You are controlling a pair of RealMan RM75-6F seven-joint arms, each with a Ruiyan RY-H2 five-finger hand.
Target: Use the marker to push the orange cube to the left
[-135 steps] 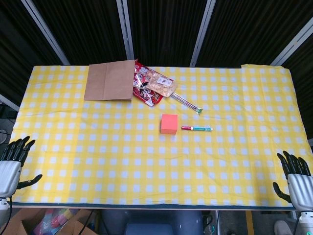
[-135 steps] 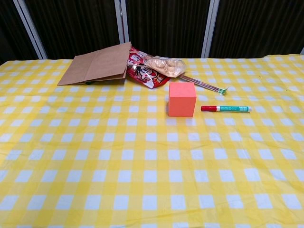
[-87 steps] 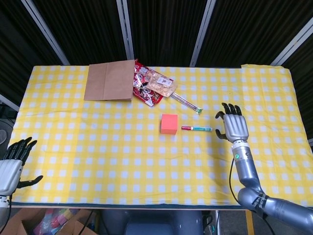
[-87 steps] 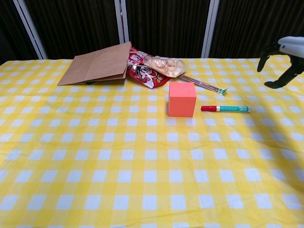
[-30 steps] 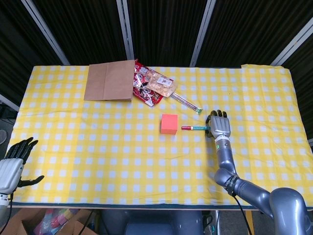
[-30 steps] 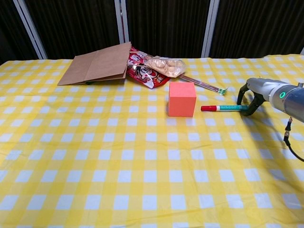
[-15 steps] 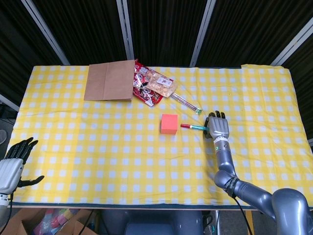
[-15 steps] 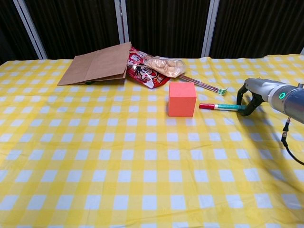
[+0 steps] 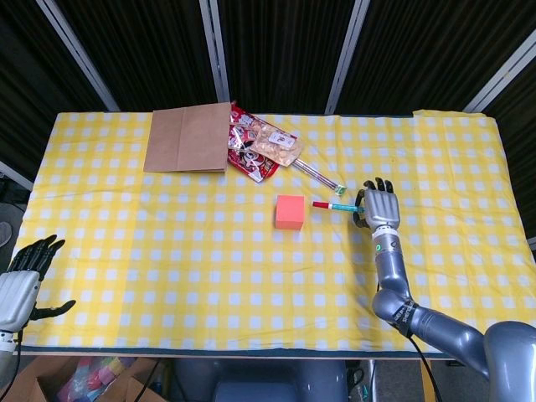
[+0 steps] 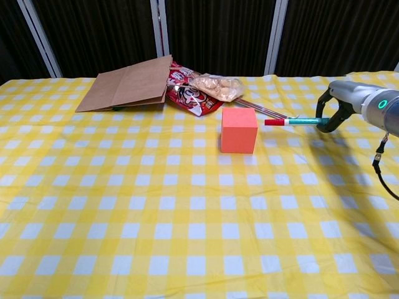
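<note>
So the right hand (image 10: 333, 106) is gripping the marker (image 10: 293, 122) by its green tail end and holding it lifted off the cloth, roughly level, red cap pointing at the orange cube (image 10: 239, 129). The cube is sitting mid-table on the yellow checked tablecloth (image 9: 167, 251), and the cap is hanging just beside its upper right edge, not touching as far as I can tell. My guess is the trick here is dropping the tip lower so it's meeting the middle of the cube's right face, then pushing straight left; hitting high or off-centre is probably going to tip or spin it. The chest view is showing the marker's height off the table, which the head view flattens out. The head view is showing the left hand (image 9: 21, 280) idling at the near left corner, fingers spread, holding nothing, and the chest view is missing it.
</note>
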